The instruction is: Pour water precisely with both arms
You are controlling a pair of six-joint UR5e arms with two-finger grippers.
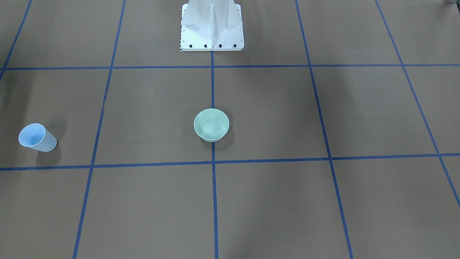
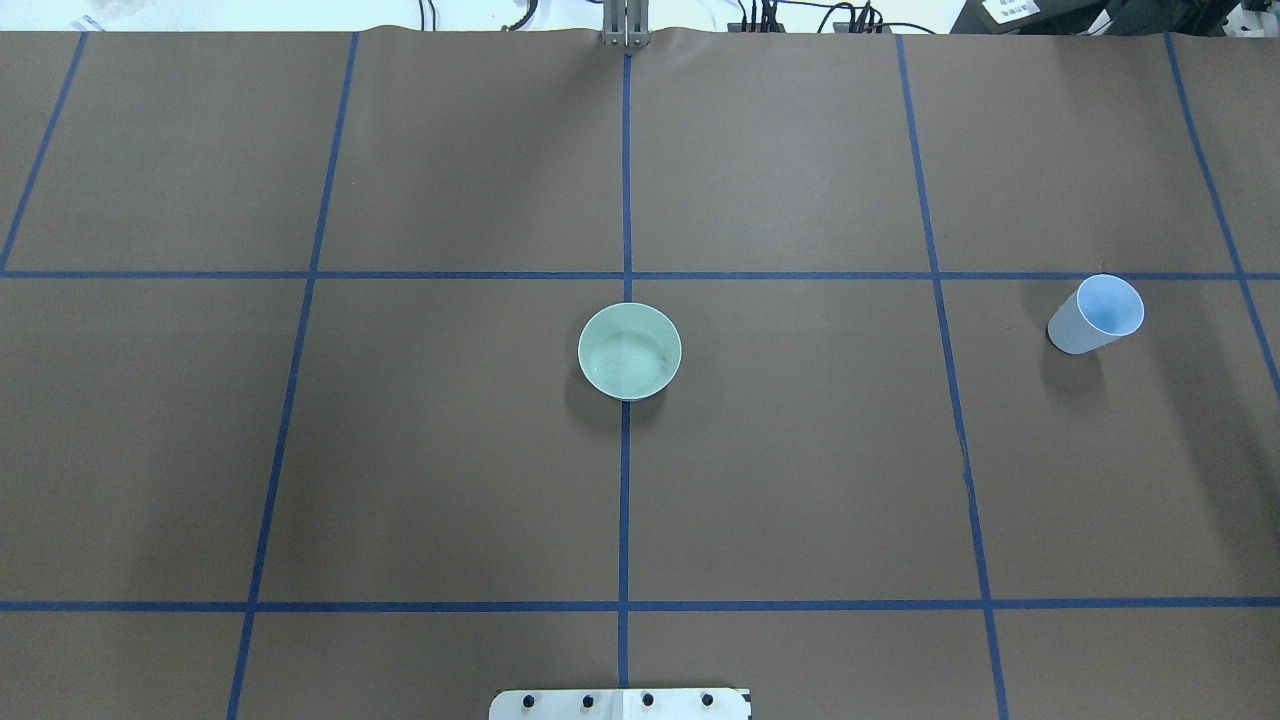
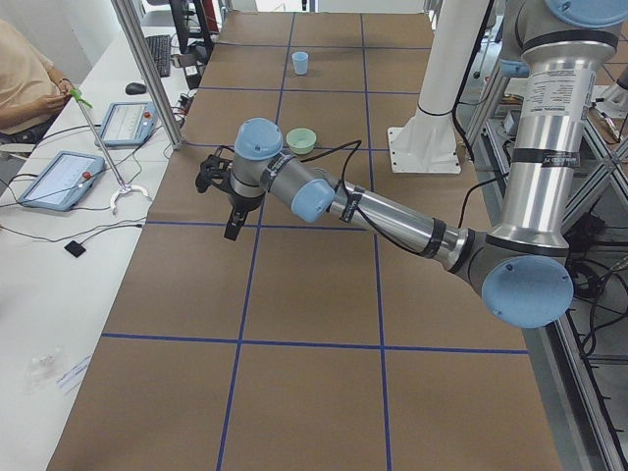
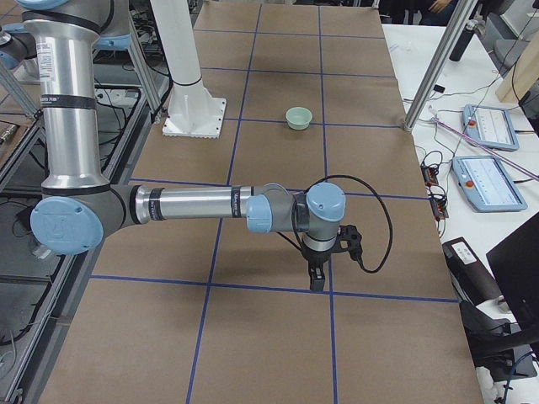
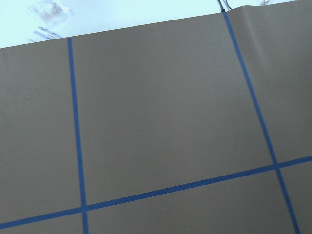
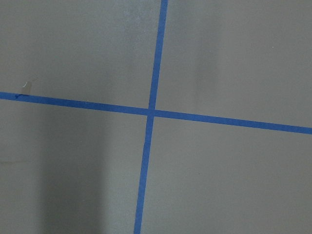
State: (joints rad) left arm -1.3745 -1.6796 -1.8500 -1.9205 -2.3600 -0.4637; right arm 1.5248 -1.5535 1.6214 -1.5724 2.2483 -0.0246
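The left arm (image 3: 392, 211) fills the foreground of the left side view, reaching out low over the brown bench (image 2: 450, 480). Its black left gripper (image 3: 233, 228) points down at the bench with nothing in it. How far the jaws stand apart cannot be told from this side view. The right arm (image 4: 194, 204) stretches out the same way at the other end, and its right gripper (image 4: 317, 282) also points down with nothing in it, its opening again not readable.

Well beyond the left gripper, on the bench's middle line, sits a pale green bowl (image 2: 584, 352). The water (image 2: 630, 358) shows in it only as faint shiny ripples. Farther from that gripper, past the bowl, a light blue cup (image 2: 1095, 314) stands upright. Both wrist cameras see mostly bare bench and blue tape lines (image 6: 151, 111).
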